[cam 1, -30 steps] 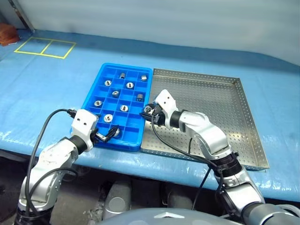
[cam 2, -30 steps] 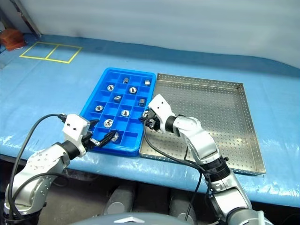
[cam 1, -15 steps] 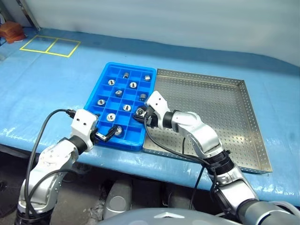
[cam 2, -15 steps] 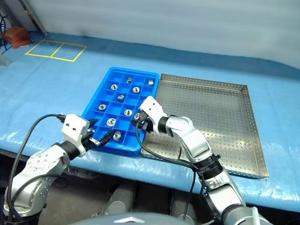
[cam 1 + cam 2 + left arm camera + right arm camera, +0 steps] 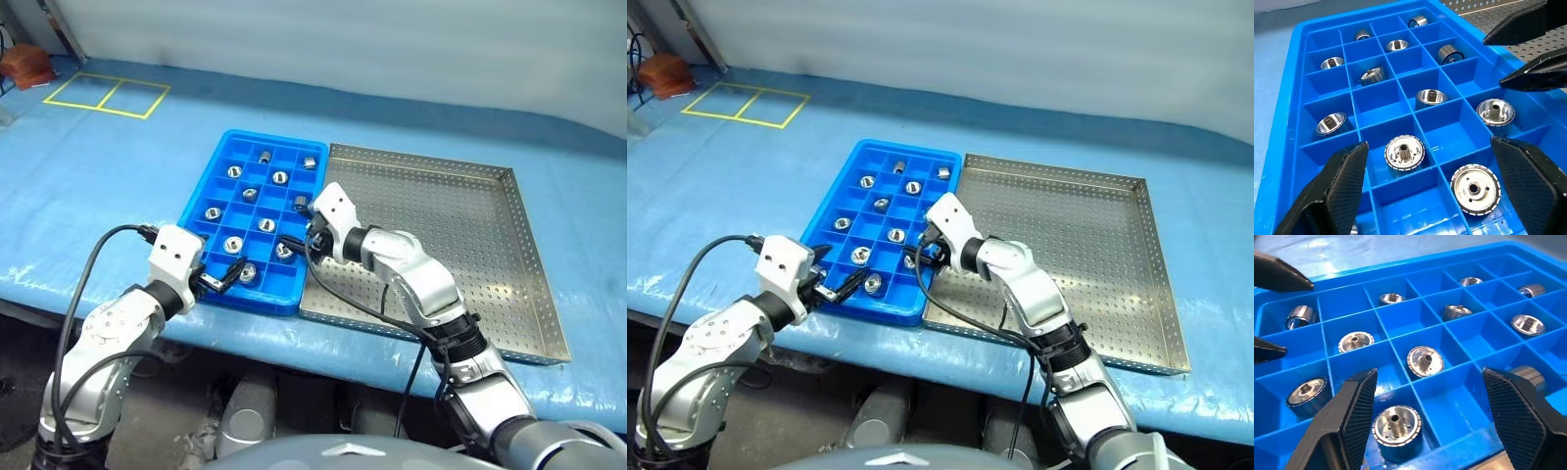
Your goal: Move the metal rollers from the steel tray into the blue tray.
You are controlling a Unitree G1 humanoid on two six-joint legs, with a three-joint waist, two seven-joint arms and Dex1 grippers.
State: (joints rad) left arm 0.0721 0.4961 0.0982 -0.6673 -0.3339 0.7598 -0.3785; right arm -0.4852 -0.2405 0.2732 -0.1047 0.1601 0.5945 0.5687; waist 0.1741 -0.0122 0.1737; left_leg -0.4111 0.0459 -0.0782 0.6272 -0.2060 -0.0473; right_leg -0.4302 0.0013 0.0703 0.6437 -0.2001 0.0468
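A blue tray (image 5: 217, 174) sits on a surface (image 5: 98, 186) covered in blue. It has lots of little square boxes in it. Right next to it, on its right side and touching, is a big steel tray (image 5: 460, 235) with tiny holes all over its floor. I can't see any rollers on the steel tray.

The metal rollers (image 5: 260, 223) are in the blue tray, one shiny roller in each little box. Some boxes have none.

The right hand (image 5: 294, 239) is over the near right part of the blue tray. Its two black fingers (image 5: 1352, 416) are spread apart and hold nothing. One roller (image 5: 1396, 423) sits in the box just under them.

The left hand (image 5: 223, 277) is at the near edge of the blue tray. Its fingers (image 5: 1339, 191) are wide apart too, and hold nothing. Two rollers sit in the boxes between them.

A yellow tape square (image 5: 103, 95) is on the surface, far off to the left.
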